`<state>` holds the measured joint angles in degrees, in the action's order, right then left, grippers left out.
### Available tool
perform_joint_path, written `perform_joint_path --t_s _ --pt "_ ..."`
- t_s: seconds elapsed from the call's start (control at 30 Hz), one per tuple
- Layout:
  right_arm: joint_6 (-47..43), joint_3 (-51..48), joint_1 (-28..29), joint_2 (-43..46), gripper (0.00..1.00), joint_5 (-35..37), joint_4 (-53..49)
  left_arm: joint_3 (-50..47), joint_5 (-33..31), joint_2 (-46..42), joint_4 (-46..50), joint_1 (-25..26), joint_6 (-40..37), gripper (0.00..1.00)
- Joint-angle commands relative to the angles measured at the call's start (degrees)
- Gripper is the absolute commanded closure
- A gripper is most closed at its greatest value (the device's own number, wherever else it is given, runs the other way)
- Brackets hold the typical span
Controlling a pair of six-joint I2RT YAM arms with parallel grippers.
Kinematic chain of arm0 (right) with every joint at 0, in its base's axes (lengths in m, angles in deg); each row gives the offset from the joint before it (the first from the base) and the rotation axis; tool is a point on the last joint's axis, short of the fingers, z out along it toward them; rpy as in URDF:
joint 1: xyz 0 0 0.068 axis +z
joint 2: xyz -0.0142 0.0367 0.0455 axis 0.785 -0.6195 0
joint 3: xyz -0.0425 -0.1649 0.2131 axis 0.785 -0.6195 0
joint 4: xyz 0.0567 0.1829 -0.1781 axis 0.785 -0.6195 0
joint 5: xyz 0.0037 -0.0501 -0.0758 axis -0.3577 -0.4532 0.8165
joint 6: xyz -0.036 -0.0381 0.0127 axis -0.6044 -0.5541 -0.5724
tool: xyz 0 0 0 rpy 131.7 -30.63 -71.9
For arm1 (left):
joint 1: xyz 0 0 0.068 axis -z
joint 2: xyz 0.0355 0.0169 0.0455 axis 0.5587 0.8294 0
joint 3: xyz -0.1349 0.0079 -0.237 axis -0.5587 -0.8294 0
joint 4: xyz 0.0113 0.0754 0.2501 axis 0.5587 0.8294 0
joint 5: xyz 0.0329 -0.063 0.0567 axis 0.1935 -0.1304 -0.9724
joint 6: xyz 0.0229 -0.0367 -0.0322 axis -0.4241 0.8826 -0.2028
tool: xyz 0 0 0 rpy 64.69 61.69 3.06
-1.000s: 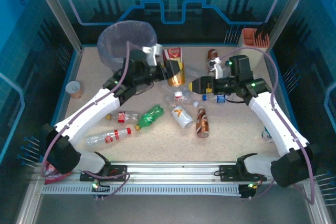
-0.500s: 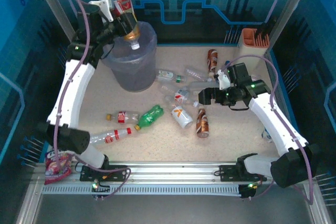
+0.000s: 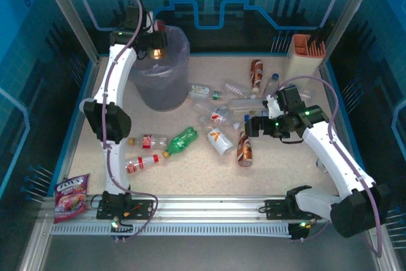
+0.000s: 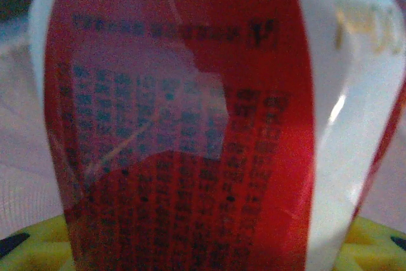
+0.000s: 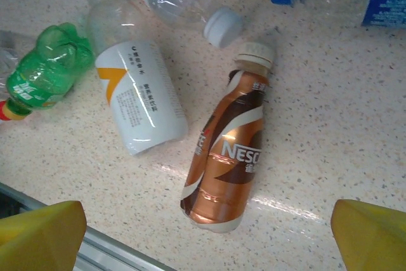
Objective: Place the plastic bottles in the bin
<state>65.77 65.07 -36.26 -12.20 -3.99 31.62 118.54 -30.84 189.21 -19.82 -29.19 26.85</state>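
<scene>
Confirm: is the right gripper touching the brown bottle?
Apart. The right wrist view shows the right gripper open, its yellow fingers at the lower corners, with bare table between each and the brown bottle.

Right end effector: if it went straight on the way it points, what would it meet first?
Probably the brown coffee bottle, lying centred between the open fingers of the right end effector, though depth is unclear.
</scene>
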Motion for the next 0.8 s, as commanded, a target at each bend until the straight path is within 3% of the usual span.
perform_joint_path --t_s 0.0,0.2,0.43,0.77 --pt "2.36 -1.05 0.6 0.53 0.0 1.84 -1.88 -2.35 -2.36 0.05 2.6 0.75 -4.34 0.9" --pt "9.0 -4.21 4.0 0.75 0.0 4.72 -1.58 -6.97 -1.81 1.96 2.96 0.85 -6.88 0.83" --pt "14.37 -11.53 8.43 -0.11 0.05 2.4 4.9 -14.61 -0.99 0.88 0.34 1.42 -7.66 0.76" --pt "14.65 -16.3 12.88 -6.62 0.15 1.25 13.31 -20.49 1.14 -0.22 -2.41 1.63 -7.66 0.5"
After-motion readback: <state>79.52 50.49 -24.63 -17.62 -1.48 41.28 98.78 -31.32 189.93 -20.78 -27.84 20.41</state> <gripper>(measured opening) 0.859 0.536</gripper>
